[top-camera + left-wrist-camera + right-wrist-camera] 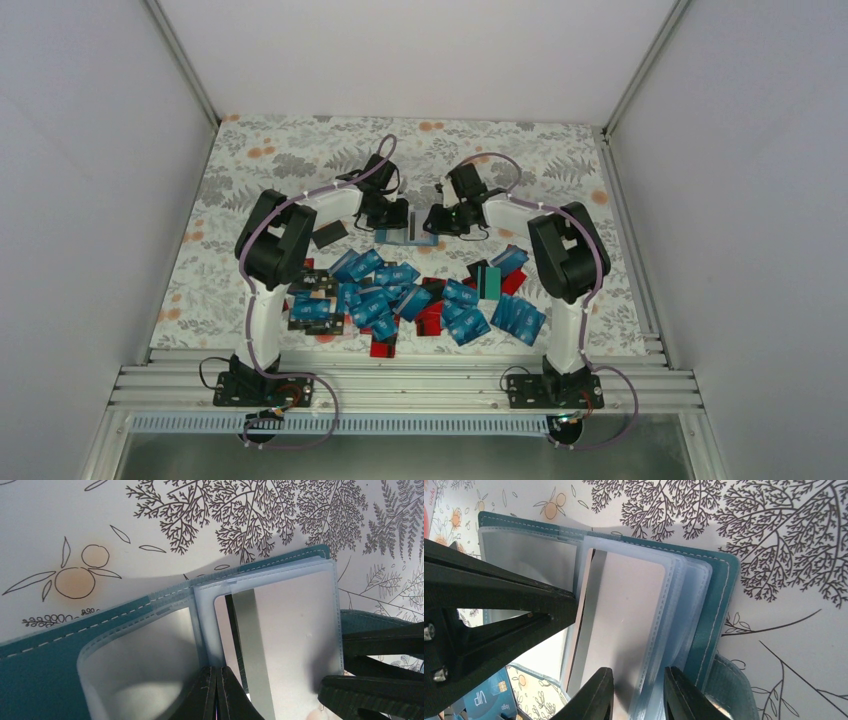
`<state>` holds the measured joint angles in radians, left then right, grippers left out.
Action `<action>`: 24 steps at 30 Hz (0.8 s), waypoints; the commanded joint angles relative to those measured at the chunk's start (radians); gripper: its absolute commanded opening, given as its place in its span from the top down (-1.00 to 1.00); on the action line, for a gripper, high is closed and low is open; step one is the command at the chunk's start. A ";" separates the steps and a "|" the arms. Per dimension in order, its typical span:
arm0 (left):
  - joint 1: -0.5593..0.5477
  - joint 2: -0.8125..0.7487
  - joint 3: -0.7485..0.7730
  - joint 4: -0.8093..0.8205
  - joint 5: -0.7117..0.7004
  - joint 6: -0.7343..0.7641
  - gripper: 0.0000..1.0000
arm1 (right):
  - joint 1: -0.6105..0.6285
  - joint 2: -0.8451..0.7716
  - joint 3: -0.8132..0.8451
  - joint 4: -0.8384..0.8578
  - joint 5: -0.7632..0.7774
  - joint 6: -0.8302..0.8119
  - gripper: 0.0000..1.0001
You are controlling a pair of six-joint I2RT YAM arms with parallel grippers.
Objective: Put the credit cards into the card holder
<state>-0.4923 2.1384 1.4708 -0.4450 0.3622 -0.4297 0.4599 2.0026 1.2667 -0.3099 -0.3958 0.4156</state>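
Card holder, lying open at upper centre of the overhead view, where both arms meet over it. Left gripper: jaws closed tight at bottom centre of its own view, tips on the clear sleeves beside the spine. Whether a leaf is nipped between them cannot be told. Right gripper: jaws narrowly apart, astride the fanned sleeves at the bottom of its view; whether they press is unclear. A pale card shows inside the front sleeve. Hold your left tips steady so the holder cannot slide on the floral cloth. Squeeze lightly with the right and drive the card straight along the sleeve, or the plastic will likely buckle. The other credit cards lie heaped at lower middle.
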 commanded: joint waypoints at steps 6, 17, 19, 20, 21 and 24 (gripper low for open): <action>-0.015 0.050 0.006 -0.034 -0.021 0.003 0.95 | 0.043 -0.027 0.058 -0.050 0.088 -0.034 0.43; -0.016 0.049 0.006 -0.034 -0.022 0.003 0.95 | 0.059 -0.046 0.068 -0.066 0.124 -0.037 0.37; -0.015 0.049 0.006 -0.034 -0.022 0.002 0.95 | 0.060 -0.053 0.065 -0.065 0.129 -0.035 0.33; -0.016 0.048 0.005 -0.034 -0.022 0.003 0.95 | 0.061 -0.059 0.064 -0.064 0.137 -0.034 0.31; -0.016 0.048 0.004 -0.034 -0.023 0.002 0.95 | 0.061 -0.066 0.062 -0.063 0.145 -0.033 0.29; -0.016 0.047 0.002 -0.034 -0.023 0.002 0.95 | 0.061 -0.088 0.062 -0.065 0.150 -0.035 0.25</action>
<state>-0.4961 2.1384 1.4746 -0.4503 0.3515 -0.4297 0.5068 1.9854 1.3075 -0.3786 -0.2691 0.3904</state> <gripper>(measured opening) 0.026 0.368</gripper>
